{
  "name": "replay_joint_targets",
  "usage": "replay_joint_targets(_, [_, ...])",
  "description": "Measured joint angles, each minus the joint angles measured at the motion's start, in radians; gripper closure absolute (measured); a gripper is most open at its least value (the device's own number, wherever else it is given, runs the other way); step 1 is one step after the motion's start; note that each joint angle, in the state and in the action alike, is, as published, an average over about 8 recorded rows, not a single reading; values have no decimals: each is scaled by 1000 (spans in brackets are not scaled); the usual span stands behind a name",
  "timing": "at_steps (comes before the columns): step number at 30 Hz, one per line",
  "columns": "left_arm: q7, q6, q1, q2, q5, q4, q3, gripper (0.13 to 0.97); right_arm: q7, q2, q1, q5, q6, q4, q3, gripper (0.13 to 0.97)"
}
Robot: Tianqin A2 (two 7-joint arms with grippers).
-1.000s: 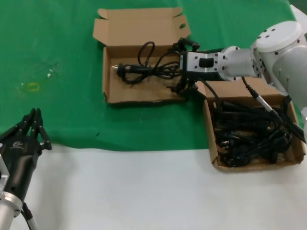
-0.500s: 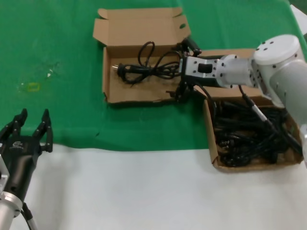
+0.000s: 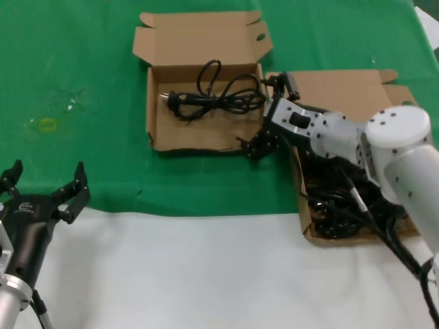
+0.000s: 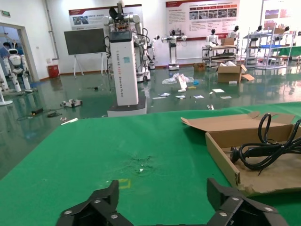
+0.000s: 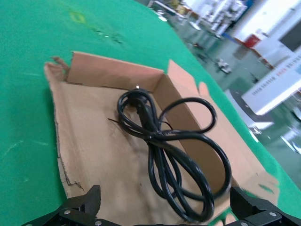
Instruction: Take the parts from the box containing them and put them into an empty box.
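The smaller cardboard box (image 3: pixel 152 110) lies at the far middle of the green cloth with one black power cord (image 3: pixel 212 103) coiled in it. The larger box (image 3: pixel 343 89) stands to its right and holds a pile of several black cords (image 3: pixel 336 205), partly hidden by my right arm. My right gripper (image 3: pixel 264 116) is open and empty, just off the smaller box's right edge, between the two boxes. In the right wrist view the cord (image 5: pixel 174 146) lies in the box (image 5: pixel 94 141) ahead of the open gripper (image 5: pixel 164 209). My left gripper (image 3: pixel 44 179) is open at the near left.
The green cloth (image 3: pixel 82 68) covers the far half of the table, with a white surface (image 3: pixel 206 274) in front. The left wrist view shows its open gripper (image 4: pixel 162 200), the smaller box (image 4: pixel 221 153) and cord (image 4: pixel 263 150) off to one side, and a yellow mark (image 4: pixel 123 182) on the cloth.
My right gripper has drawn back out of the smaller box towards the larger one, leaving the cord lying there. My left gripper has gone from shut to open.
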Motion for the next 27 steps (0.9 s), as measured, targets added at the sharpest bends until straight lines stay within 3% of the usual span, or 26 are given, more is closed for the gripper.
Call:
replay_joint_targets(6, [0,0,0,0,0,0,0,438,69,20,-112,28,54,127,31,129])
replay_joint_targets(15, [0,0,0,0,0,0,0,264,171,50,-279,69,134,319,78,129])
replay_joint_targets(24, [0,0,0,0,0,0,0,162,275,80,-449,111,216,512,125,129])
replay_joint_targets(27, [0,0,0,0,0,0,0,162,309,90,-504,125,242,574,140,129])
